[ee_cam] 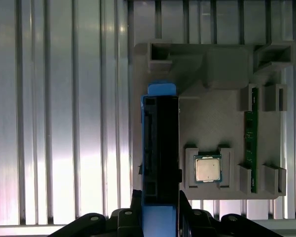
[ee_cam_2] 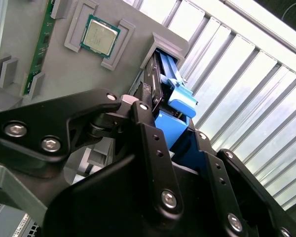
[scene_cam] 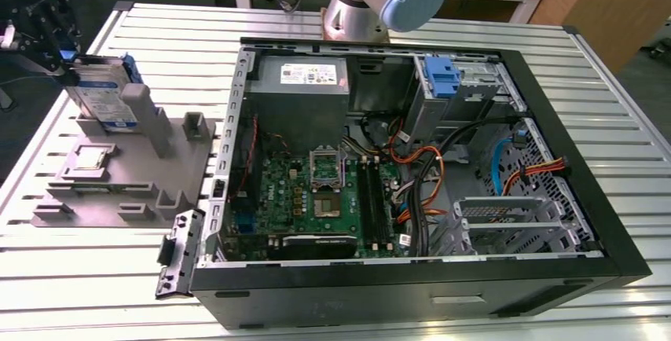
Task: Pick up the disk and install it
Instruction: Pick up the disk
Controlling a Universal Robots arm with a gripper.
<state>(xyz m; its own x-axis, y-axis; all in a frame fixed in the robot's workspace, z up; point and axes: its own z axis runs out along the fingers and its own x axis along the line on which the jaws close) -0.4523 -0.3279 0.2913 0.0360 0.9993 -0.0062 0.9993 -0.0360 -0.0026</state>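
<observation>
Exterior view: the disk (scene_cam: 105,97) stands upright in a grey fixture (scene_cam: 115,172) on the slatted table (scene_cam: 94,294), at ten o'clock of the open computer case (scene_cam: 629,262). The gripper (scene_cam: 75,62) meets its upper end, and a processor chip (scene_cam: 91,156) lies at six o'clock of the disk.

Second wrist view: the gripper (ee_cam_2: 170,121) is clamped on the blue carrier of the disk (ee_cam_2: 181,102), one finger on each side.

First wrist view: the gripper (ee_cam: 160,212) grasps the disk (ee_cam: 160,148), which is seen edge-on just beside the chip (ee_cam: 207,169).
</observation>
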